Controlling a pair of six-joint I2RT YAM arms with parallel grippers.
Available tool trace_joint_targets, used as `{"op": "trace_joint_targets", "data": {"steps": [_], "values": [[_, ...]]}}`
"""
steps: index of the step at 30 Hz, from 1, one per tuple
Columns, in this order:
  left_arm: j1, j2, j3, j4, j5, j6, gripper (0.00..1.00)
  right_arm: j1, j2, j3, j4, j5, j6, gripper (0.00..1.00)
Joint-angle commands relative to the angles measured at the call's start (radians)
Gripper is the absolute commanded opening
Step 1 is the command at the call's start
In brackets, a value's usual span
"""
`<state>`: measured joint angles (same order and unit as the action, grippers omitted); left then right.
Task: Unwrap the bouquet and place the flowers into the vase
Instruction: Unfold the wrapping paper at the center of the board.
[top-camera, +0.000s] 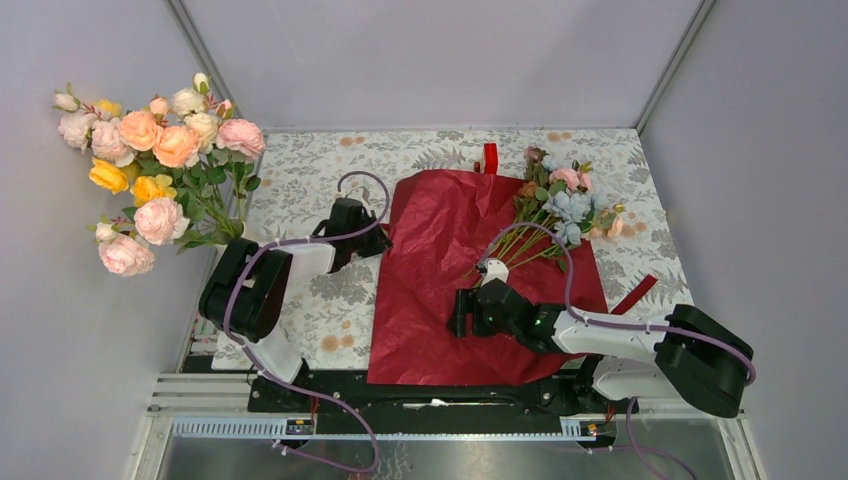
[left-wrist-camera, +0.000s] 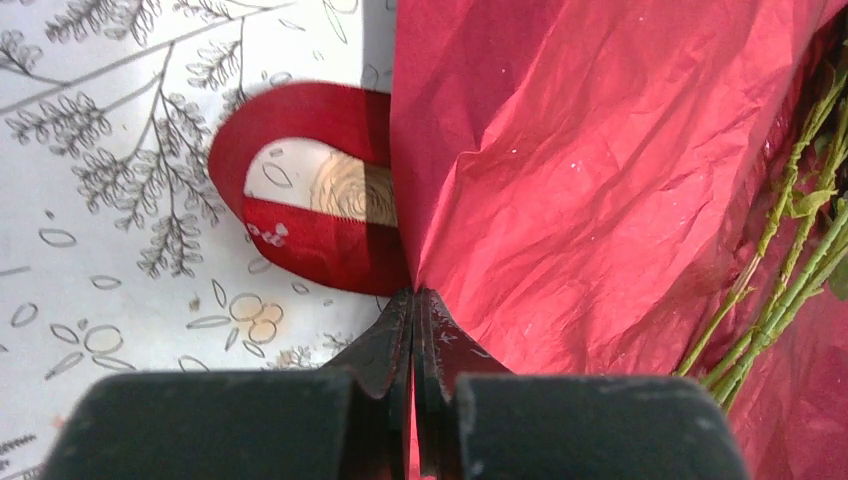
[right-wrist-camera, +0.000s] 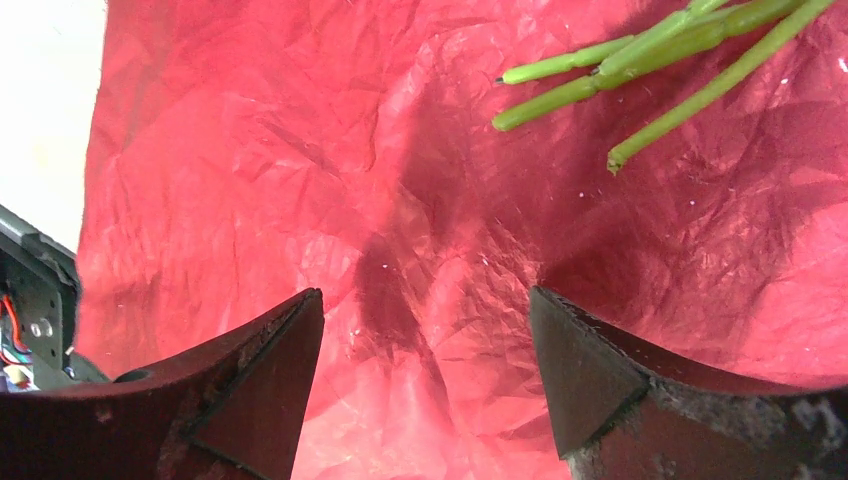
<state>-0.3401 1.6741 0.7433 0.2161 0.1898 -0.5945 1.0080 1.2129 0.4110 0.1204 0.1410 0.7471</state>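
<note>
The dark red wrapping paper (top-camera: 440, 230) is lying opened out and crinkled across the middle of the floral-patterned surface (top-camera: 320, 170), reaching from the centre down toward 6 o'clock, by the arm bases. The flowers (top-camera: 565, 200), pale blue, pink and brownish with green leaves, are resting on the paper's 1 o'clock corner. Their blooms are pointing out toward 1 o'clock and their stems (right-wrist-camera: 655, 42) are trailing back toward the paper's centre.

The left gripper (top-camera: 383, 243) is sitting at the paper's 9 o'clock edge. In the left wrist view its fingers (left-wrist-camera: 390, 340) are pressed together, and the paper's edge is gathering into a point right at their tips, so they are clamped on the wrapping paper. Just beyond that pinch, at 11 o'clock from the tips, a red ribbon loop (left-wrist-camera: 310, 250) is lying on the bare surface, partly tucked under the paper's edge.

The right gripper (top-camera: 456, 314) is hanging over the paper at about 7 o'clock of its centre, pointing toward 9 o'clock. Its fingers (right-wrist-camera: 270, 370) are standing wide apart with only crinkled red paper showing between them. The cut stem ends are lying at 1 o'clock from them, clear of both fingers.

A short piece of red ribbon (top-camera: 489, 158) is standing at the paper's 12 o'clock edge, and a red ribbon strip (top-camera: 636, 294) is lying off its 4 o'clock corner. A large rose bunch (top-camera: 160, 150) in peach, pink and yellow is standing at the surface's 10 o'clock corner.
</note>
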Motion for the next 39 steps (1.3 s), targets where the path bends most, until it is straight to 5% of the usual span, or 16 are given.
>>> {"op": "trace_joint_targets", "data": {"steps": [1,14,19,24,26,32,39], "values": [[0.027,0.036,0.077,0.012,0.002,0.024,0.0,0.006,0.051,0.027,0.088,0.067,0.01,0.82],[0.065,0.107,0.166,0.003,0.024,0.024,0.01,0.006,0.117,0.033,0.091,0.172,0.051,0.83],[0.066,0.067,0.163,-0.012,0.016,0.032,0.19,0.006,0.027,0.056,0.01,0.152,0.02,0.87],[0.066,-0.004,0.16,-0.059,-0.025,0.042,0.7,0.004,-0.136,0.131,-0.228,0.171,-0.016,0.89],[0.066,-0.041,0.155,-0.08,-0.048,0.043,0.79,0.002,-0.181,0.177,-0.376,0.211,0.005,0.9],[0.055,-0.186,0.104,-0.129,-0.08,0.025,0.87,-0.077,-0.266,0.229,-0.825,0.223,0.165,0.91],[0.012,-0.359,-0.015,-0.149,-0.069,-0.013,0.88,-0.203,-0.396,0.141,-0.967,0.229,0.295,1.0]]}}
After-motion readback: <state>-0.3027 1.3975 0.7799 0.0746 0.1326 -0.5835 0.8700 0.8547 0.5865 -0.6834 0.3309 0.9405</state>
